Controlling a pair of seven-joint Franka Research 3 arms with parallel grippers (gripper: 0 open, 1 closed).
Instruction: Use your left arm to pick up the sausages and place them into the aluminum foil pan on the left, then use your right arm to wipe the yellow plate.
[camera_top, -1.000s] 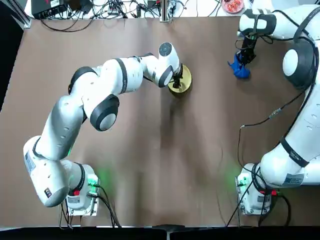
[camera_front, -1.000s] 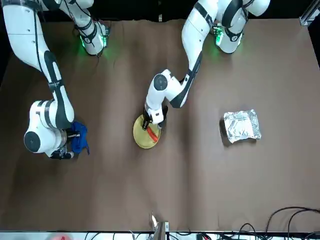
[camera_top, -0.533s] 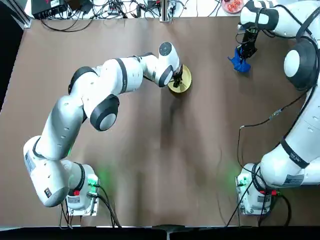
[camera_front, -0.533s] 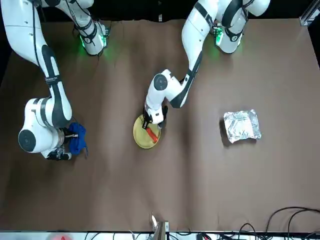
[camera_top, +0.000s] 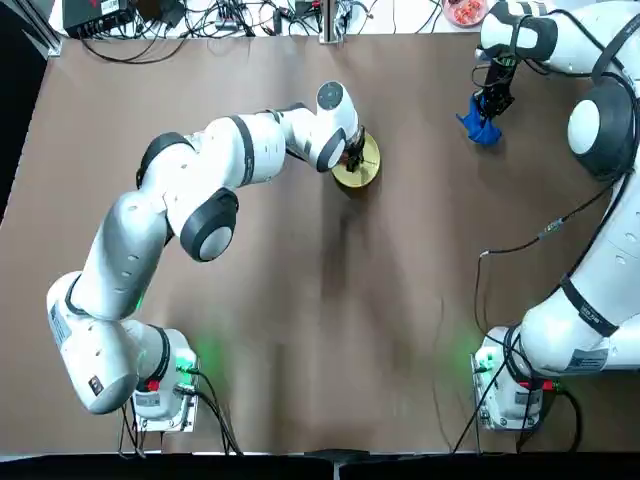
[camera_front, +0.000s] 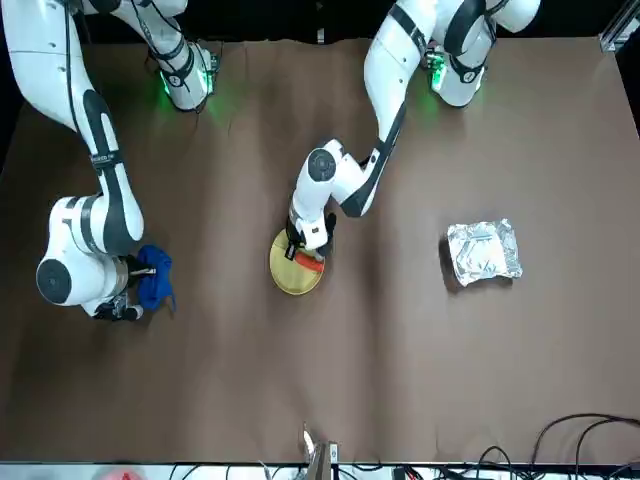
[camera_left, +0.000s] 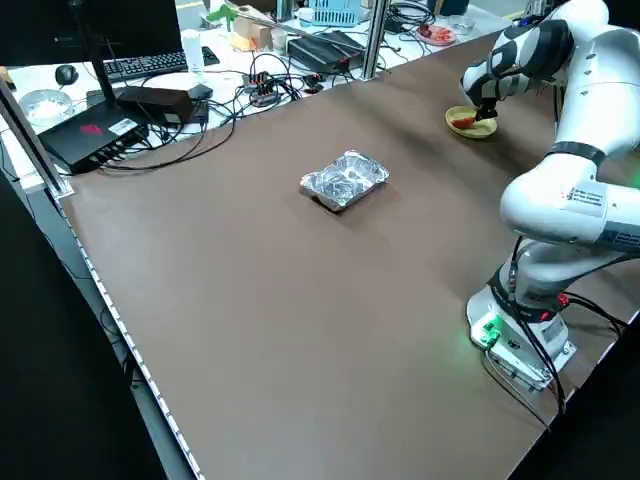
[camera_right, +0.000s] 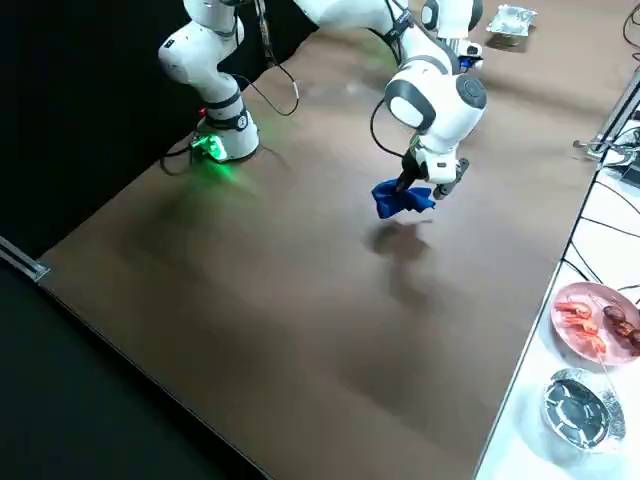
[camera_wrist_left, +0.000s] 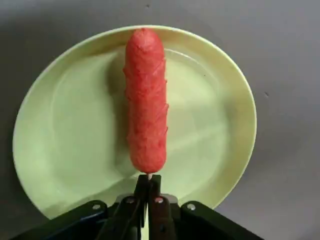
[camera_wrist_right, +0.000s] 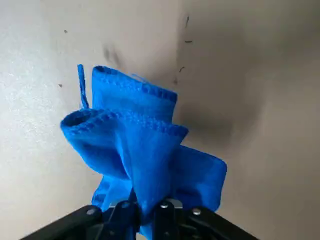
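Now, just left of the centre of the front view, the yellow plate (camera_front: 290, 279) has shifted slightly on the table (camera_front: 250, 380), and the sausage (camera_front: 309, 261) lies closer to level than it did half a second ago. The left pincer (camera_wrist_left: 149, 176) is over the plate, its fingers drawn together at one end of the sausage, apparently nipping its narrow tip; that suggests a grasp just taken, with the lift to follow. The sausage is still over the plate, so a hold this slight could slip or swing as it rises. At the left of the frame, well apart, the right pincer (camera_wrist_right: 145, 205) is closed on a bunched blue cloth (camera_front: 156, 285), presumably ready for wiping. A little farther back, right of centre, the foil pan (camera_front: 485, 250) waits, its shiny top crumpled; I cannot tell how open it is. Nothing stands between plate and pan, but the left arm (camera_front: 384, 90), slanting down from the upper right, blocks the wipe and should withdraw first.
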